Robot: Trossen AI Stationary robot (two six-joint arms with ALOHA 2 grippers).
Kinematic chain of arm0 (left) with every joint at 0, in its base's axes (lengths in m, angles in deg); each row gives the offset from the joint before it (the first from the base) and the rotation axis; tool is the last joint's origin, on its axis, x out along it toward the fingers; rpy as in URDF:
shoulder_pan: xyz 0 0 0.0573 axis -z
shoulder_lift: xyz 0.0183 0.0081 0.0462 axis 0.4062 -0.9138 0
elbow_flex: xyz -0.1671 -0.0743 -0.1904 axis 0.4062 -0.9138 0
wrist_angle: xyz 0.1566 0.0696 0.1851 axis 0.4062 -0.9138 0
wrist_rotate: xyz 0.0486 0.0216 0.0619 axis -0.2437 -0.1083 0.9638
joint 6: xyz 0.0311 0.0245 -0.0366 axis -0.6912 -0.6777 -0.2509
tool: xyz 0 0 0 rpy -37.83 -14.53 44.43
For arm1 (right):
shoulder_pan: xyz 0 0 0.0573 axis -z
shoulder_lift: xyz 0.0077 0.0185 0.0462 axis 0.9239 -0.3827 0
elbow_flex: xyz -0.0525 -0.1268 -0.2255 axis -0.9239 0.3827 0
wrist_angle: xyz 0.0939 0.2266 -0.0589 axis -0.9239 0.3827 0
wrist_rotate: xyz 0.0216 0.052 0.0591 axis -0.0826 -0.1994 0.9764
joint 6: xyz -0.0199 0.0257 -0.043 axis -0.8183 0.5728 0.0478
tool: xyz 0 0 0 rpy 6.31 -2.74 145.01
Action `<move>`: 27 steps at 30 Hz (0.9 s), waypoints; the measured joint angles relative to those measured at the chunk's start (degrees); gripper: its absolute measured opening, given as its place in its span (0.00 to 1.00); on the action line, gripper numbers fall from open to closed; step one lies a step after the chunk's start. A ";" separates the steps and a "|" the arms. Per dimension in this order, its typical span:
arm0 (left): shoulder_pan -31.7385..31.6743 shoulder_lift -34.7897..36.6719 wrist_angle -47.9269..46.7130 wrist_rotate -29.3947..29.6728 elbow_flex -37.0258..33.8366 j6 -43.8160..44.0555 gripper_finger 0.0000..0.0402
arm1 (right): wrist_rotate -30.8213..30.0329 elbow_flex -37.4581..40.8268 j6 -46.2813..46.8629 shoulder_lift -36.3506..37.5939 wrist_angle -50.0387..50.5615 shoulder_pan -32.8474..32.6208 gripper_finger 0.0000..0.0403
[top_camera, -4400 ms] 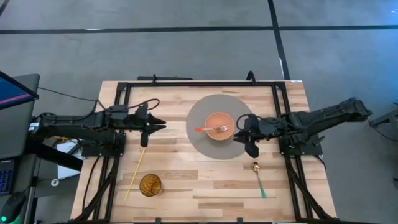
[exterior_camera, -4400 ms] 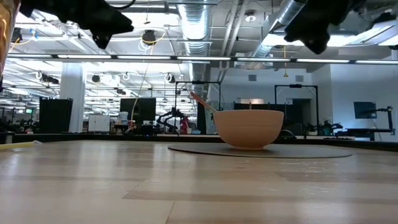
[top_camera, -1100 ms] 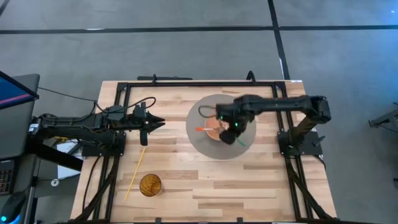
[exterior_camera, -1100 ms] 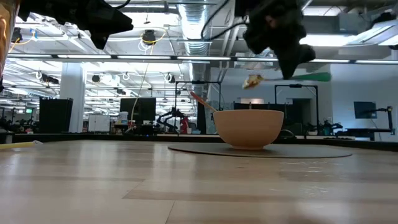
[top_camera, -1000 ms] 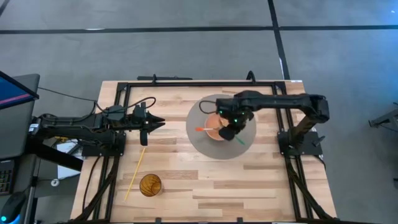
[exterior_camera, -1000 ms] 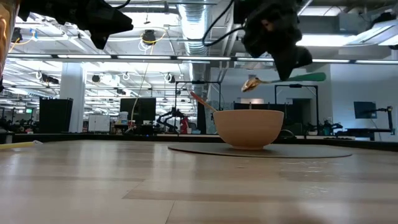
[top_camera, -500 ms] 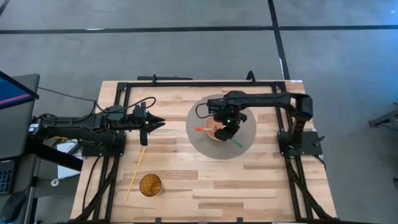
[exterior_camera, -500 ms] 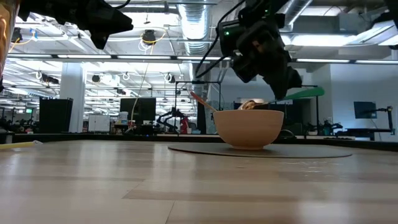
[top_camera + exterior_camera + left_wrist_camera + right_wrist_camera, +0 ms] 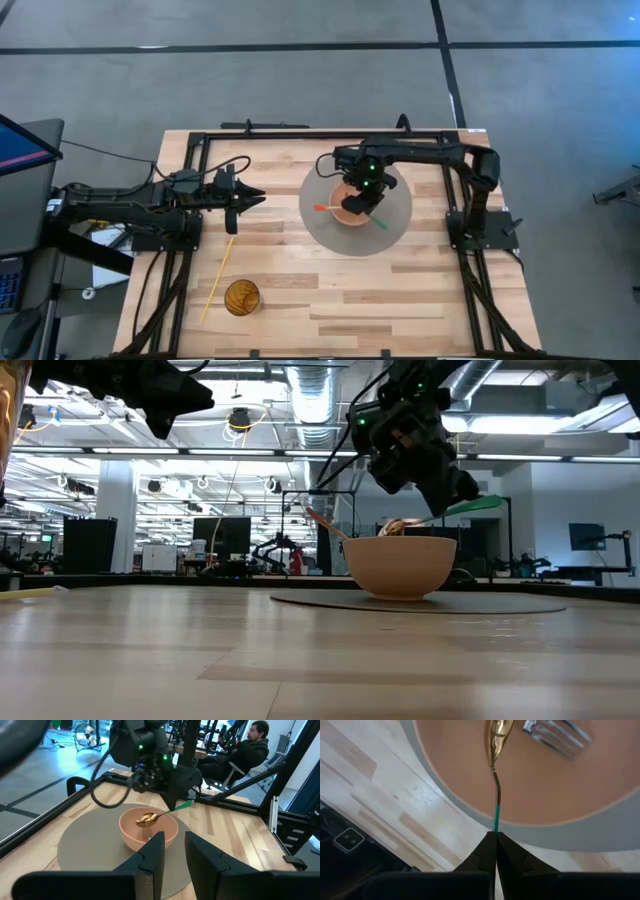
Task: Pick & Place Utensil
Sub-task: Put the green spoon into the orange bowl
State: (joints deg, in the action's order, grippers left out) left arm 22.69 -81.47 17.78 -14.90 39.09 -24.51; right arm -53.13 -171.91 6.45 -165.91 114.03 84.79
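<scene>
A pink bowl (image 9: 344, 207) stands on a round grey mat (image 9: 320, 232) and holds a fork with an orange handle (image 9: 325, 208). My right gripper (image 9: 366, 205) hovers over the bowl's near right rim, shut on a spoon with a gold head (image 9: 395, 527) and a green handle (image 9: 477, 505). The gold head (image 9: 499, 732) hangs just inside the bowl beside the fork's tines (image 9: 557, 737). My left gripper (image 9: 252, 200) waits open above the table, left of the mat, facing the bowl (image 9: 148, 829). My right gripper pinches the spoon's green handle (image 9: 495, 822) between its two fingers, close to where the handle meets the metal neck. The fingers slant down from above. The spoon is lifted clear and tilted, head lowest over the bowl, green tail (image 9: 490, 502) sticking out up and to the table's right.
A yellow cup (image 9: 241, 297) stands near the table's near left corner, and a long yellow stick (image 9: 217, 272) lies beside it. A black frame (image 9: 300, 133) runs along the table's far and side edges. A seated person (image 9: 250, 750) shows beyond the table.
My right gripper has carried the spoon a little toward the table's left and far edge and come down over the bowl. The spoon, which hung well above the rim, has dropped and tipped head-down until the gold head sits at rim height inside the bowl.
</scene>
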 joint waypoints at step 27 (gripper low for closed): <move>0.02 0.02 -0.22 -0.04 0.00 0.01 0.19 | 5.82 -2.40 -5.24 -7.51 2.28 1.56 0.00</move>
State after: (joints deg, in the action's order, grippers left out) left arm 22.71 -81.44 17.57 -14.95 39.09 -24.50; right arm -47.31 -174.30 1.20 -173.42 116.31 86.35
